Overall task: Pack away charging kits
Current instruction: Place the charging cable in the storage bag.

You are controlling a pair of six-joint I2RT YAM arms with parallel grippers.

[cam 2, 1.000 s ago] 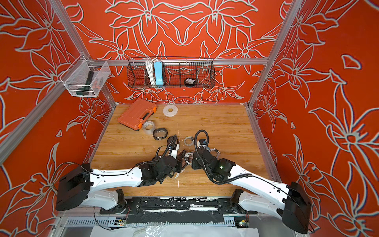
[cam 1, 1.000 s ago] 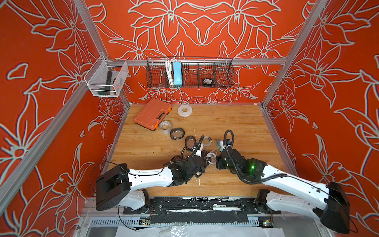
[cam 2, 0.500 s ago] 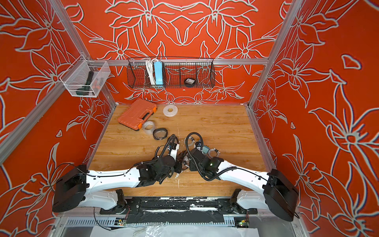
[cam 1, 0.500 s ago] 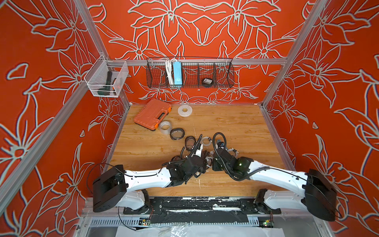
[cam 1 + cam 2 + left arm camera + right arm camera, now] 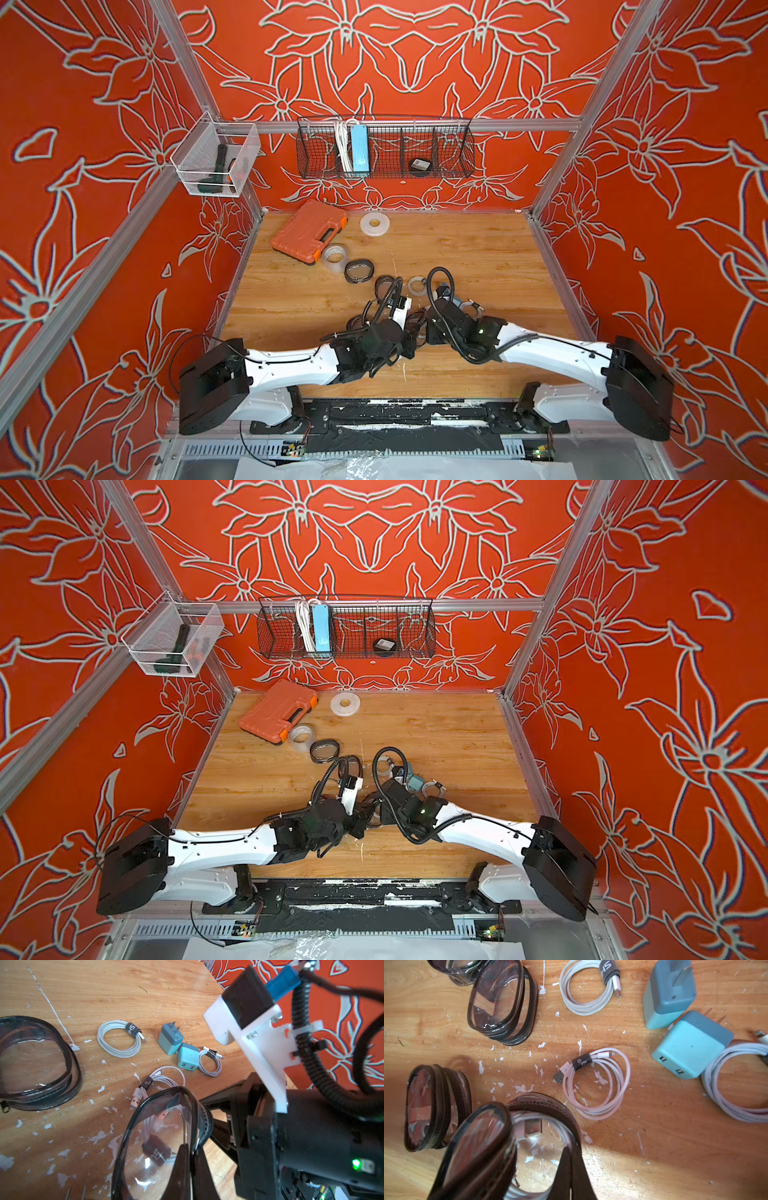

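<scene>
The wooden surface (image 5: 457, 249) took up the floor of the orange booth. Two white arms reached in low from its near edge, the left arm (image 5: 291, 365) and the right arm (image 5: 552, 353), and their wrists met near the middle.

A wire basket (image 5: 453, 149) hung on the back wall with a blue power strip (image 5: 358, 147) standing in it. At the far left of the surface lay an orange case (image 5: 307, 236). A flat tape roll (image 5: 374, 223) sat near it, and a second tape roll (image 5: 335, 257) sat just beside its near corner.

Between the wrists was the open pouch (image 5: 546, 1103). The left claw (image 5: 192, 1150) was clenched on the black rim of its clear top, and the right claw (image 5: 572, 1150) was clamped on the zipped rim of its base. A coiled white cable (image 5: 529, 1126) lay inside it.

Other pouches (image 5: 502, 1001) rested on the surface close by.

Just beyond the right wrist, two teal plug adapters (image 5: 689, 1051) stood touching each other. Three loose cables (image 5: 596, 1084) lay coiled around them, one of them against the paler adapter.
</scene>
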